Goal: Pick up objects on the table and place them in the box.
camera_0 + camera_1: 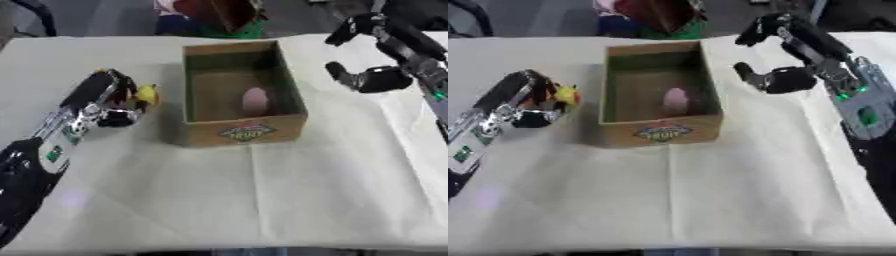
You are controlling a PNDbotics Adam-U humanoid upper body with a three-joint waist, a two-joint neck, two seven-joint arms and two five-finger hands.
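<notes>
Left eye view shows the left hand lying on the bench just left of the box, its fingers curled round a small yellow object that shows at the box-side edge of the hand. Whether the object is lifted clear of the bench cannot be told. Held on that side, it appears to have only a short carry over the near wall of the box.

A pink object already lies inside the box, toward its right wall, so part of the task looks complete.

The right hand hangs above the bench beyond the box's right side, well apart from it, fingers relaxed and empty. That position probably keeps it out of the left arm's path. Something orange peeks out from behind the left hand; no other loose items are visible on the bench cover.
</notes>
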